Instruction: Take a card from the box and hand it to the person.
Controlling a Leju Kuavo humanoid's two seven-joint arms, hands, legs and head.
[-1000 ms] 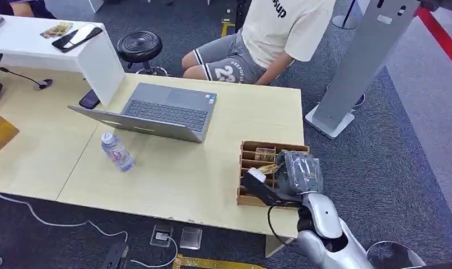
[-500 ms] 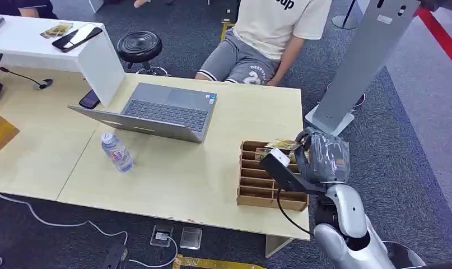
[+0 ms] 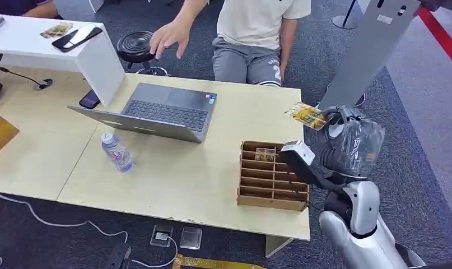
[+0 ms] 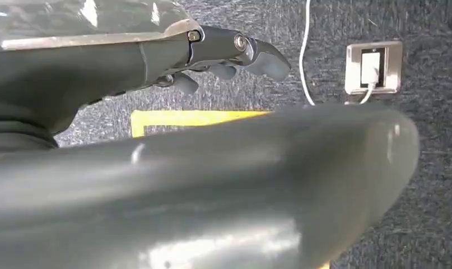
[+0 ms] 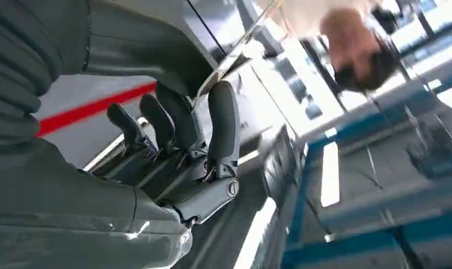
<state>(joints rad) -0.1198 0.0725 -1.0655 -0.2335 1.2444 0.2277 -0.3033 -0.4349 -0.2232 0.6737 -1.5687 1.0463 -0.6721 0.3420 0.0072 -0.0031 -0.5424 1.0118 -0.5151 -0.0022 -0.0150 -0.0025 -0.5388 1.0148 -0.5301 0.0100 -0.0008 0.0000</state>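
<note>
With the card [image 3: 308,116] pinched at the fingertips of the right hand [image 3: 355,137], above and beyond the box [image 3: 273,175], the hand should carry it level toward the person [image 3: 251,28] and hold the pinch until the person's hand [image 3: 168,38] takes it.

The person [image 3: 251,28] was cut off by the head view's top edge, the head and shoulders out of frame. The print on the card [image 3: 308,115] was too small to read, as was whatever lay in the back slot of the box [image 3: 273,177]. The right hand [image 3: 355,143] sat under a clear wrap that left its fingers in view. In the left wrist view a blurred grey thumb [image 4: 223,190] covered most of the floor [image 4: 430,185].
</note>
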